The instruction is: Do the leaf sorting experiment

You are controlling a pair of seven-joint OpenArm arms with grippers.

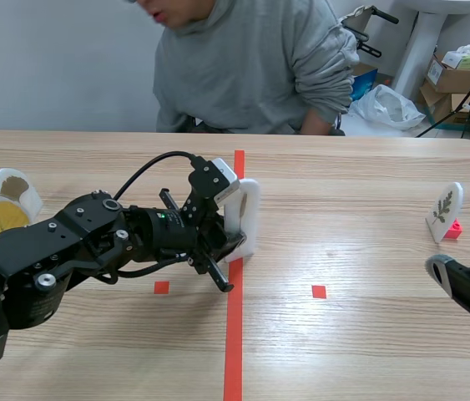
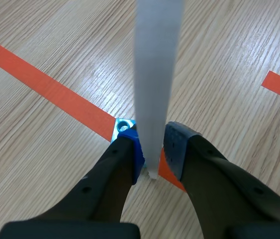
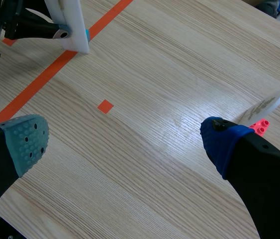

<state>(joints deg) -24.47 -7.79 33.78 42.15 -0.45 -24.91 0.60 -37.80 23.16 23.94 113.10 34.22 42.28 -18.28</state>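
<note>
The left fingers are closed narrowly on the white card; in the left wrist view one pad lies flat against each broad face, low down, just above its blue base; the card comes edge-on toward that camera, so its plane runs straight ahead in line with the fingers. The card stands upright, long axis vertical, with its foot on the orange tape line at the middle of the worktop; whether the base rests on the wood or is just clear of it cannot be told. No leaf shows on the faces in view, so its kind cannot be read. The right fingers are spread wide with nothing between them, low at the robot's right and well apart from the held card; the leaf card on a red base stands ahead of them, near the far right. A yellow leaf card sits with another at the far left. A person sits across the worktop. My judgement: the carry belongs to the left arm alone; the card must stay vertical between the pads, since a grip this low leaves the tall upper part free to tip.
</note>
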